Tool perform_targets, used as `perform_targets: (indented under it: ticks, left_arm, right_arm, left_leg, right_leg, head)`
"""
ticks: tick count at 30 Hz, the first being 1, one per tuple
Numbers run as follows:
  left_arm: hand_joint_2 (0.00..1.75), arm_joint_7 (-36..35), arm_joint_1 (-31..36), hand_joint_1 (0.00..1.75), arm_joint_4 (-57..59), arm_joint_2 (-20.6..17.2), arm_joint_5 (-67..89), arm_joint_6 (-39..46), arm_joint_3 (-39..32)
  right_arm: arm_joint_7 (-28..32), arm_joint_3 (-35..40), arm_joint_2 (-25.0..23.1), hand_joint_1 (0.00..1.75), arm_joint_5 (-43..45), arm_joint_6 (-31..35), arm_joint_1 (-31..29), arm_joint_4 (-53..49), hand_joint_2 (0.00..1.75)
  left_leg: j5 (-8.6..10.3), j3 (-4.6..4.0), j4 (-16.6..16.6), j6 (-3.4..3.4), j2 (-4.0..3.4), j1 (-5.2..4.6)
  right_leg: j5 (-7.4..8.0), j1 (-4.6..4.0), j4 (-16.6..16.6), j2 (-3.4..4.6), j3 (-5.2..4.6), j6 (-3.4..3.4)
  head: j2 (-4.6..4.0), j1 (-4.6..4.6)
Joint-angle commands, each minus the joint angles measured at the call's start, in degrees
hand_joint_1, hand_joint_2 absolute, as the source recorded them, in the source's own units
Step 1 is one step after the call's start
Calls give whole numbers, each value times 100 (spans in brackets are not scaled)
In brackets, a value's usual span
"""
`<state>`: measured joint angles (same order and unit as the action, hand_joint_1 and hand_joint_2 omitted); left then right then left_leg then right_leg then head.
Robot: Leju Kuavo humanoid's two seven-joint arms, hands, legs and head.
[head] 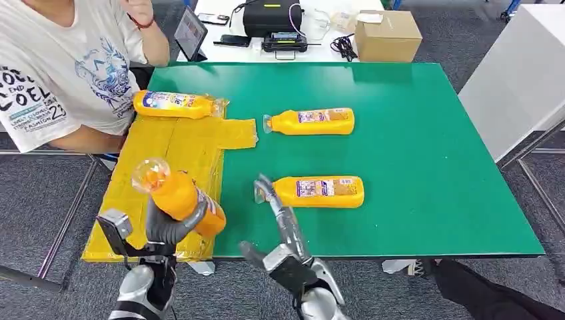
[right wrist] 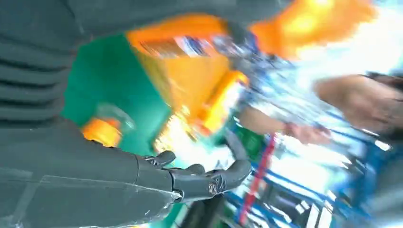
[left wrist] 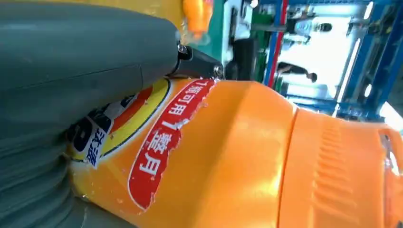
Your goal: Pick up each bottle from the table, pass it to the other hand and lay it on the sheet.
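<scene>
head view: green table (head: 413,133), grey floor (head: 506,40)

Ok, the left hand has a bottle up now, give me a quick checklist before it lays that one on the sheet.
1. Grip: the left hand wraps the held bottle around its body; ok.
2. Right hand clear: open, fingers apart, off the held bottle and well above the near table bottle, not touching it; ok.
3. Landing room: the yellow sheet has bare area ahead of the held bottle; ok.
4. Bottle already placed: it lies across the sheet's far edge, away from the landing area; ok.
5. Person: seated right beside the sheet's far corner; not ok, watch the arm.
6. Cap seal on the held bottle: cannot tell.
</scene>
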<state>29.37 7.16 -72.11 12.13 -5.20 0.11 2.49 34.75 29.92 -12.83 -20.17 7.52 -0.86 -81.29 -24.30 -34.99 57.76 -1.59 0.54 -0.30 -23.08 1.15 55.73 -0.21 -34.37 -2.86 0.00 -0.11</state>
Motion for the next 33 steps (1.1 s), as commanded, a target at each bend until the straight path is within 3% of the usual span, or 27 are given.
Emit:
perform_targets:
  ticks: [1,3,6,9,13,16,24,28,33]
  left_arm:
    - [175,348,682,175,522,-15,1051,1165,-301]
    - [175,521,813,175,638,-75,1668,1702,-331]
    - [175,547,858,175,687,-96,1799,1805,-351]
    - [175,435,1130,175,1131,-299,3149,2596,-128]
    - [175,-668,2005,175,2755,-807,6033,3416,350]
    - [175,-859,2304,175,3409,-923,6692,3706,415]
    - [175,-855,2287,175,3411,-915,6694,3726,413]
    - [175,-1659,2574,175,4193,-1206,8216,3273,828]
    - [175,-1485,2664,175,4788,-1273,8262,2847,702]
  right_arm:
    - [68,-530,181,0,400,77,80,-834,0]
    - [47,-524,194,0,414,-19,24,-712,0]
    - [48,-508,179,0,415,-18,11,-659,0]
    - [65,-452,187,0,400,-43,-84,-578,0]
    - [88,-422,161,0,503,-201,-231,-477,0]
    - [89,-407,150,0,518,-232,-261,-439,0]
    - [89,-406,153,0,518,-232,-254,-435,0]
    - [106,-475,94,0,698,-378,-257,-480,0]
    - [80,-461,63,0,741,-455,-228,-467,0]
  left_leg:
    - [-4,11,1,7,10,5]
    - [-3,11,0,8,16,5]
    - [-2,12,-2,7,8,5]
    - [-2,14,-5,8,4,4]
    - [1,20,-6,11,13,6]
    - [2,22,-7,10,8,6]
    - [-5,23,-1,9,1,8]
    - [-4,20,0,12,-4,8]
    - [-5,22,0,13,-12,9]
  right_leg:
    - [-7,-6,-2,-14,16,9]
    - [-7,-6,-2,-16,19,10]
    - [-3,-6,-6,-7,18,9]
    - [-2,-5,-6,-3,18,10]
    - [-3,-8,-7,-12,25,13]
    - [0,-7,-7,-6,25,12]
    - [-5,-8,-3,-1,28,11]
    - [-3,-9,-1,4,23,13]
    - [-1,-10,-1,12,22,15]
  head:
    - [0,0]
    - [0,0]
    - [0,0]
    - [0,0]
    - [0,0]
    - [0,0]
    - [0,0]
    - [0,0]
    - [0,0]
